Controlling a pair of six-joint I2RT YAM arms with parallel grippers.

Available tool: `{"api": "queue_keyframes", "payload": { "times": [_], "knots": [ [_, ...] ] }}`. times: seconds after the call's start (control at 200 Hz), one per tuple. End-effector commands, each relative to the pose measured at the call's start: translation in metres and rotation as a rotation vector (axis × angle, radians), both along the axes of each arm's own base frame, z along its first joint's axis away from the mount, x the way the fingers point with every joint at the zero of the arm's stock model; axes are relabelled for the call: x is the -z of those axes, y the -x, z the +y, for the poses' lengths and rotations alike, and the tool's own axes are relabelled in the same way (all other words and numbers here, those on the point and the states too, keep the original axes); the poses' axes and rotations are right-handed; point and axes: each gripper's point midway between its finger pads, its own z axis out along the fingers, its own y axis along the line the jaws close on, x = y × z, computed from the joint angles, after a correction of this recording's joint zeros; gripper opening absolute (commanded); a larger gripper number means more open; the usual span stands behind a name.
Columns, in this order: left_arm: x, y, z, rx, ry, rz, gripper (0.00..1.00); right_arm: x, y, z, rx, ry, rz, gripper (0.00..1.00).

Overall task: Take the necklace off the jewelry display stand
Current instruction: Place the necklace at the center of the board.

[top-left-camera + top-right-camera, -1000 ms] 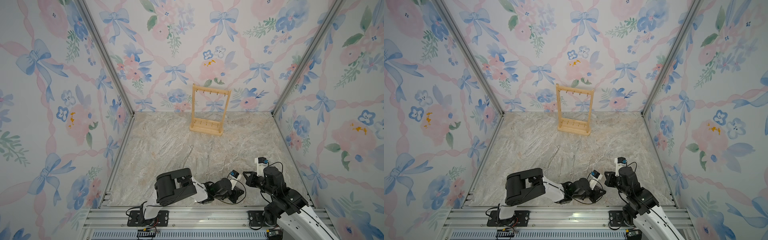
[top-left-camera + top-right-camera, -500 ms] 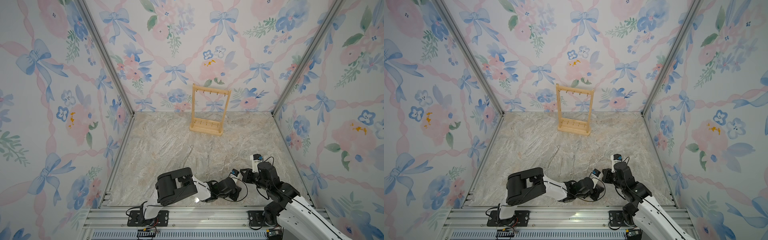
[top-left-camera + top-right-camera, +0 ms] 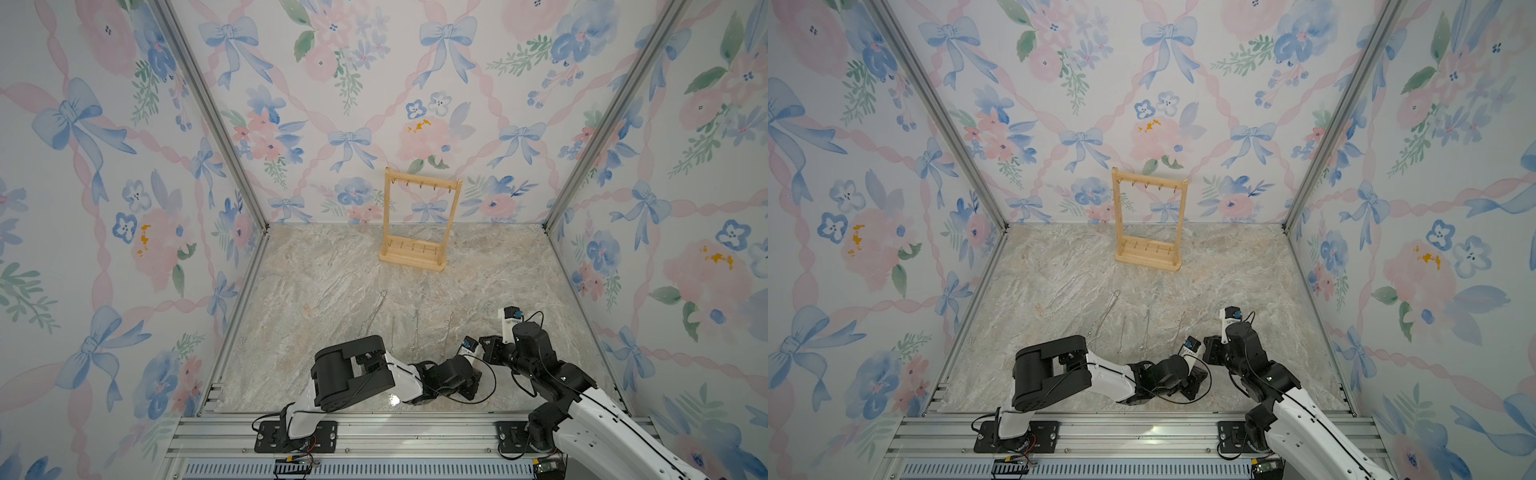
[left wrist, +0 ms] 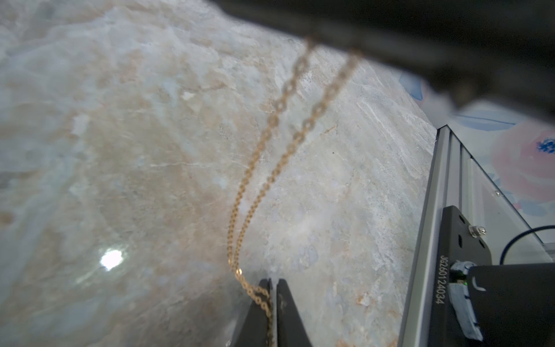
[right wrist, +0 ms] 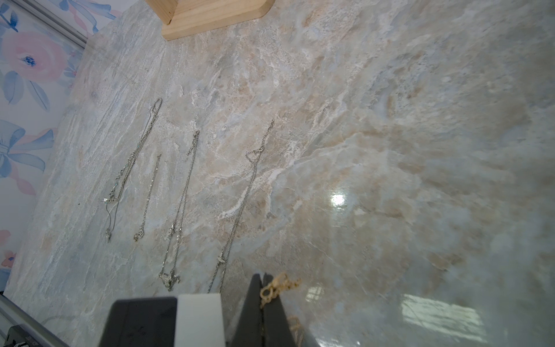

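Two tools hold one gold necklace [image 4: 258, 192] near the table's [image 3: 332, 270] front: the left tool [image 4: 274, 300] and the right tool [image 5: 263, 300] each pinch its chain. The jewelry display stand [image 3: 411, 259] is upright at the far edge.

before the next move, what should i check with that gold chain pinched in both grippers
1. Jewelry display stand hooks bare: ok.
2. Right gripper shut on the gold necklace: ok.
3. Left gripper on the same necklace: ok, though a slim gap shows between its jaws.
4. Necklace free of tangles: cannot tell; links bunch at the right gripper.
5. Gold necklace apart from the four silver necklaces: ok, but the nearest lies close.
6. Bare table beside them for laying it down: ok.
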Motion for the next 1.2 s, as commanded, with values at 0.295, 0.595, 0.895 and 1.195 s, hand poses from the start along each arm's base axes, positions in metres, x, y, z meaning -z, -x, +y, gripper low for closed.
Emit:
{"api": "queue_keyframes", "payload": {
  "times": [0.295,0.595,0.895,1.195],
  "knots": [
    [0.029,0.001,0.023,-0.031,-0.141,-0.035,0.21,0.0,0.001,-0.006,0.004,0.024,-0.027,0.0],
    [0.02,0.001,0.028,-0.056,-0.145,-0.079,0.35,0.001,-0.001,-0.007,0.007,0.035,-0.024,0.0],
    [0.017,0.003,0.03,-0.059,-0.15,-0.104,0.52,0.007,-0.005,-0.007,0.006,0.068,0.003,0.0],
    [0.021,0.006,0.035,-0.056,-0.16,-0.099,0.58,0.002,-0.008,-0.016,0.044,0.088,-0.009,0.0]
  ]
}}
